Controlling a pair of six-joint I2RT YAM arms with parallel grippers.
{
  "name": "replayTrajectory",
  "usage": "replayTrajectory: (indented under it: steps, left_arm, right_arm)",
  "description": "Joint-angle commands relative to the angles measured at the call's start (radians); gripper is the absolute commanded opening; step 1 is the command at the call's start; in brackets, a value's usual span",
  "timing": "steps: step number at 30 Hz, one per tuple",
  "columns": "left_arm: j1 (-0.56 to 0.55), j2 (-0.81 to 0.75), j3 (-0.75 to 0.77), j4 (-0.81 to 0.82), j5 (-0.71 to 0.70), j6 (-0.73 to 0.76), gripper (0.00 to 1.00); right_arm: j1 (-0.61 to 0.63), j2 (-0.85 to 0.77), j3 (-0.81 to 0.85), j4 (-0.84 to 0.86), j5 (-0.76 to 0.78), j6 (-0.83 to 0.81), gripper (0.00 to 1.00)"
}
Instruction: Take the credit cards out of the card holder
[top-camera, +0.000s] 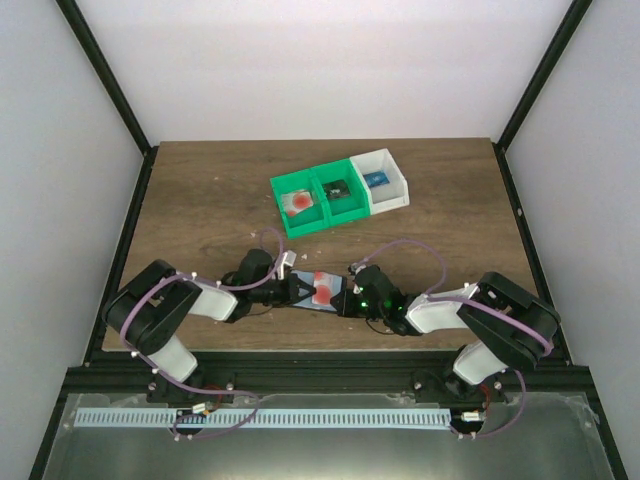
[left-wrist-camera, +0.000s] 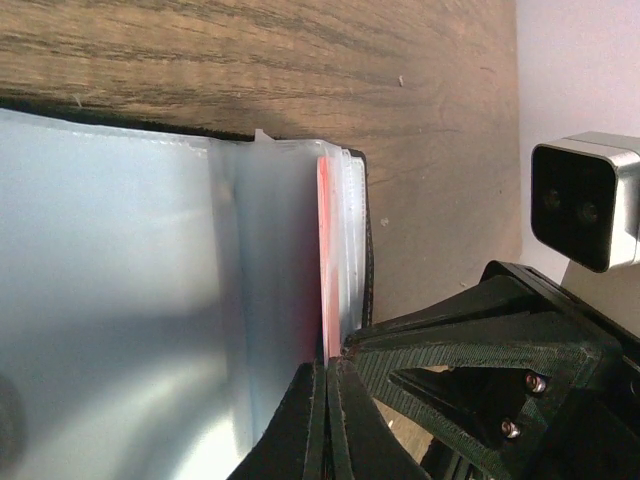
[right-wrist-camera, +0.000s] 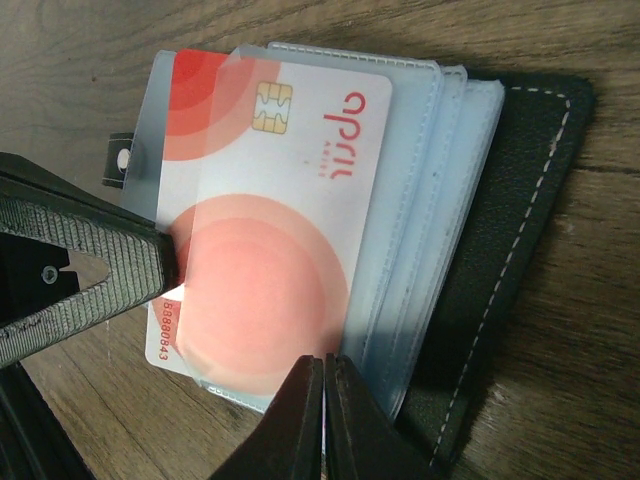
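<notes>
Near the front edge of the worktop (top-camera: 200, 200), seen from above, the card holder (top-camera: 322, 290) lies open between the left gripper (top-camera: 293, 290) and the right gripper (top-camera: 346, 298), well apart from the bins (top-camera: 312, 173) at the back. From the left wrist, the left gripper (left-wrist-camera: 327, 375) is pressed together on the red edge of a credit card (left-wrist-camera: 325, 260) poking from the holder's clear sleeves. From the right wrist, the right gripper (right-wrist-camera: 322, 375) pinches a clear sleeve's edge on the card holder (right-wrist-camera: 510, 250), and the red-and-white credit card (right-wrist-camera: 290, 200) sits partly out, its end at the left gripper (right-wrist-camera: 165, 270).
</notes>
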Motion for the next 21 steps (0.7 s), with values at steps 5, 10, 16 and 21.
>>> replayTrajectory:
  steps: [5, 10, 16, 21]
  left_arm:
    - [0.009, -0.045, -0.023, 0.002, -0.017, 0.028, 0.0]
    - [0.02, -0.113, -0.037, -0.089, -0.063, 0.06, 0.0]
    - [0.029, -0.237, -0.064, -0.193, -0.133, 0.086, 0.0]
    - [0.03, -0.351, -0.09, -0.25, -0.187, 0.089, 0.0]
  right_arm:
    - [-0.004, 0.01, 0.009, -0.023, 0.016, -0.004, 0.05]
    - [-0.004, 0.008, 0.009, -0.029, 0.016, -0.004, 0.05]
    - [-0.004, -0.017, -0.002, -0.008, -0.004, 0.0, 0.05]
    - [-0.003, -0.083, -0.003, -0.015, -0.024, 0.004, 0.06]
